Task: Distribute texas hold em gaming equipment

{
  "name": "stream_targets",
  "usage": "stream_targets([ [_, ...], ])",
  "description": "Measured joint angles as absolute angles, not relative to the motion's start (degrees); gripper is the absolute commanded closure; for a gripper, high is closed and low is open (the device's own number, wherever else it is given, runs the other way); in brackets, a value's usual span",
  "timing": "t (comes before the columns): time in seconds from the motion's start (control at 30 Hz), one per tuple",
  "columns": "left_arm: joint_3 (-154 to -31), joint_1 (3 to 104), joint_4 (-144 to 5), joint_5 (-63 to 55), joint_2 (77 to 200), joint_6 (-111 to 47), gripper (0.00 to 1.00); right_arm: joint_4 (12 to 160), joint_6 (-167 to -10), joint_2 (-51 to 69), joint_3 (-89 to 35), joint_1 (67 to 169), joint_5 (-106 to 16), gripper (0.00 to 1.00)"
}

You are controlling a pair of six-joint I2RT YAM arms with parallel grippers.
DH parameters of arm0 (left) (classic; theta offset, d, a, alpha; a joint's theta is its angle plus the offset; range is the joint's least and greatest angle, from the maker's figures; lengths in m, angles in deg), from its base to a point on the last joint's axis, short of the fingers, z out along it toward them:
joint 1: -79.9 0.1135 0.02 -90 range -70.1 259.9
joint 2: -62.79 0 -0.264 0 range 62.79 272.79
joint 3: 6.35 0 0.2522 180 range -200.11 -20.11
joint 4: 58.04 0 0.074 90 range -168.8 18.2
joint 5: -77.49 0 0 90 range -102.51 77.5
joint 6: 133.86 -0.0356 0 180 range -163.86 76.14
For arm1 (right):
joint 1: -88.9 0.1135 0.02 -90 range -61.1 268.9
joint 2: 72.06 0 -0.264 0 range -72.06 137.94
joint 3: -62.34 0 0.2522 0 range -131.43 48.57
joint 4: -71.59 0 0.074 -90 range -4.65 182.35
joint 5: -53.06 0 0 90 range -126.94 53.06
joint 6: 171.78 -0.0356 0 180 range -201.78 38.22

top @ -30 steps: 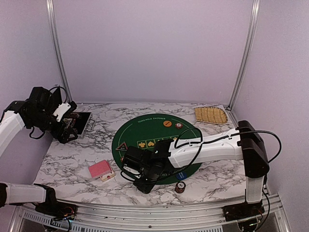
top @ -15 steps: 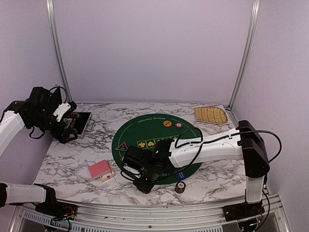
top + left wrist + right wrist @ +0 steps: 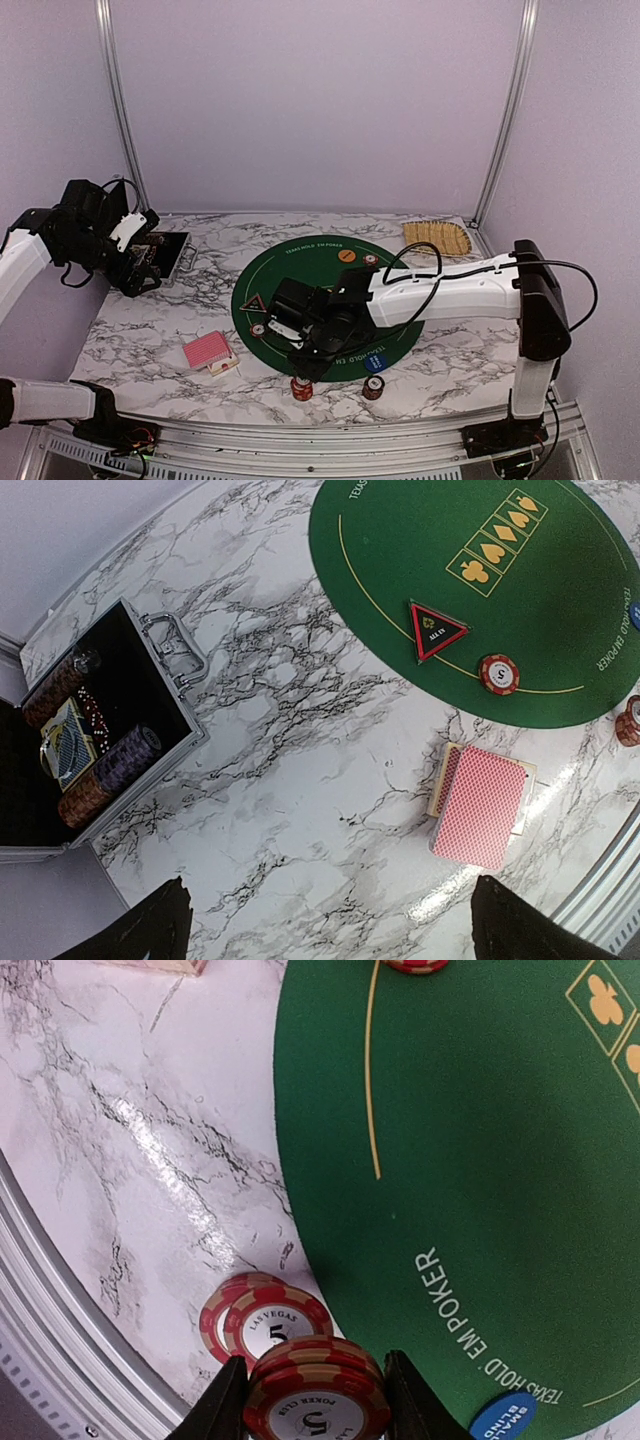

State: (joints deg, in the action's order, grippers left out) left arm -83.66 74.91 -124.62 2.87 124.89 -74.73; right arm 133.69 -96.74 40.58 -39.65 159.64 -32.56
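At the far left of the overhead view our left hand (image 3: 137,266) hangs over the open case (image 3: 165,772), its fingers spread wide with nothing between them. Moving right, the playing cards (image 3: 208,351) lie on the counter (image 3: 150,330), below and left of the green mat (image 3: 290,275). Seen from the left wrist, their long axis runs almost up and down the frame. On the mat's left part sit the black triangular marker (image 3: 257,304) and a single chip (image 3: 258,331). Right of these, our right hand (image 3: 315,1370) is closed on a stack of red chips (image 3: 316,1405) over the mat's near rim. Seen from the right wrist, a second stack (image 3: 262,1325) stands on the counter just up-left of it, and the blue disc (image 3: 500,1418) lies to its lower right. We judge the held stack is the right arm's to place, somewhere farther up across the mat. The left hand is well apart from it.
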Motion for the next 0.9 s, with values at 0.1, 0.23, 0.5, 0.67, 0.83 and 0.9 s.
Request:
stream_targets([
  [0.1,-83.66,74.91,-124.60,2.87,124.89,-74.73,0.01,134.60,-96.83,38.55,-39.61,159.01,-32.29,1.00],
  [0.23,-83.66,74.91,-124.62,2.87,124.89,-74.73,0.01,135.28,-97.01,34.85,-37.25,156.38,-31.46,1.00],
  [0.5,-83.66,74.91,-124.62,2.89,124.87,-74.76,0.01,134.39,-97.46,26.90,-24.37,141.11,-29.23,1.00],
  [0.67,-83.68,74.91,-124.62,2.89,124.87,-74.76,0.01,131.74,-97.75,23.53,-16.81,132.93,-28.93,1.00],
  [0.83,-83.68,74.91,-124.62,2.89,124.87,-74.76,0.01,128.55,-97.75,23.18,-12.70,129.52,-29.98,1.00],
  [0.9,-83.68,74.91,-124.62,2.89,124.87,-74.76,0.01,127.57,-97.73,23.31,-12.18,129.35,-30.52,1.00],
])
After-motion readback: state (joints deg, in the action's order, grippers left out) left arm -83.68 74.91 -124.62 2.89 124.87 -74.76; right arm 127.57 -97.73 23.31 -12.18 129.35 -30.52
